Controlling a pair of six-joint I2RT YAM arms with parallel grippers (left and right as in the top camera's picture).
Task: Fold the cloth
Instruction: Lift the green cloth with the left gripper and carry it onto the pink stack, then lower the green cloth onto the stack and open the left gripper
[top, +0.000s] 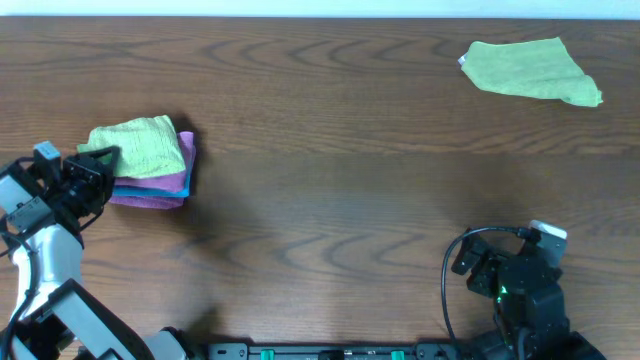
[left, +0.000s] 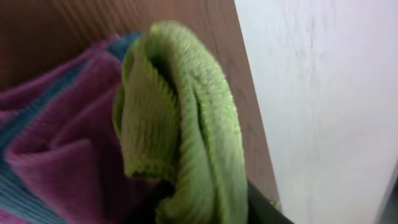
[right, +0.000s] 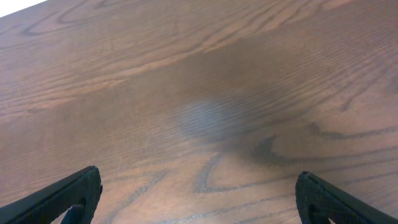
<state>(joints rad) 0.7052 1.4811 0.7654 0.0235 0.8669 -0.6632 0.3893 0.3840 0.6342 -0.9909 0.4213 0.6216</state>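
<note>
Brown wood-grain table (top: 320, 215) across the whole overhead view.

Far right: second green cloth (top: 530, 70), spread loose and rumpled, well apart from everything else.

Left side: stack of folded purple and blue cloths, lying on the table.

On top of the stack: the cloth (top: 140, 148), lime green, folded into a thick bundle and covering most of it. Seen in the left wrist view as folded layers in a rounded loop close to the lens, purple and blue pile beneath and beside.

Left gripper (top: 100, 165) at the left edge of the cloth. One dark finger (left: 264, 208) low against the green pile. Cannot tell whether clamped on it or let go.

Right gripper (right: 199, 196) near the front right of the table, spread wide, holding nothing, over the wood.

Small white tab (top: 463, 62) at the left end of the second green cloth.
</note>
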